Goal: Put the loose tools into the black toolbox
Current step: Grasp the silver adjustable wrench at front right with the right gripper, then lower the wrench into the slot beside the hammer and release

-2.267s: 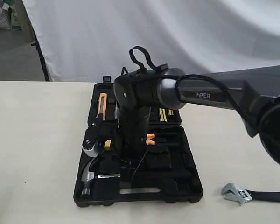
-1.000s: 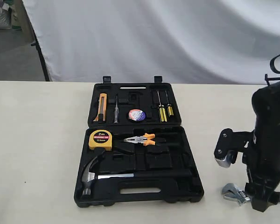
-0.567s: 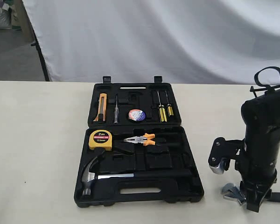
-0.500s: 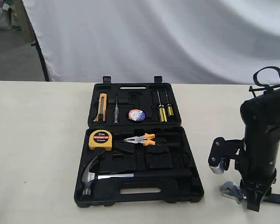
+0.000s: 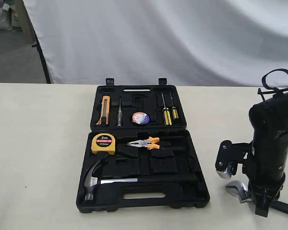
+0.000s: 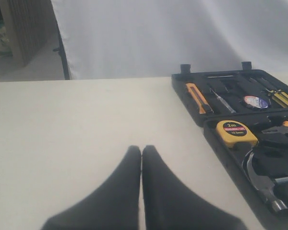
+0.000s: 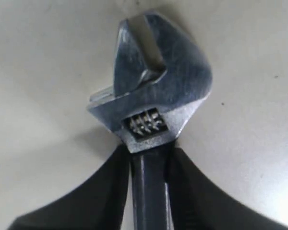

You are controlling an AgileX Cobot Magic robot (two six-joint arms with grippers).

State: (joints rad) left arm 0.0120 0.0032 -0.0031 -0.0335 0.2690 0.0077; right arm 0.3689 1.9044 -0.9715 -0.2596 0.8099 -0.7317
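Table (image 5: 38,143) with black toolbox (image 5: 182,199) holding hammer (image 5: 115,180), tape roll (image 5: 140,118); wrench (image 5: 236,188) outside

The silver adjustable wrench (image 5: 237,189) sits at lower right, its black handle pinched by the right hand (image 7: 149,165). The claw hammer (image 5: 116,180) lies flat along the black toolbox (image 5: 144,204) front edge. The tape roll (image 5: 140,118) rests in the lid, centre frame.

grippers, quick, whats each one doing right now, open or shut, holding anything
Left gripper: shut, fingers pressed together, holding nothing.
Right gripper: shut on the adjustable wrench, gripping its black handle just behind the head.
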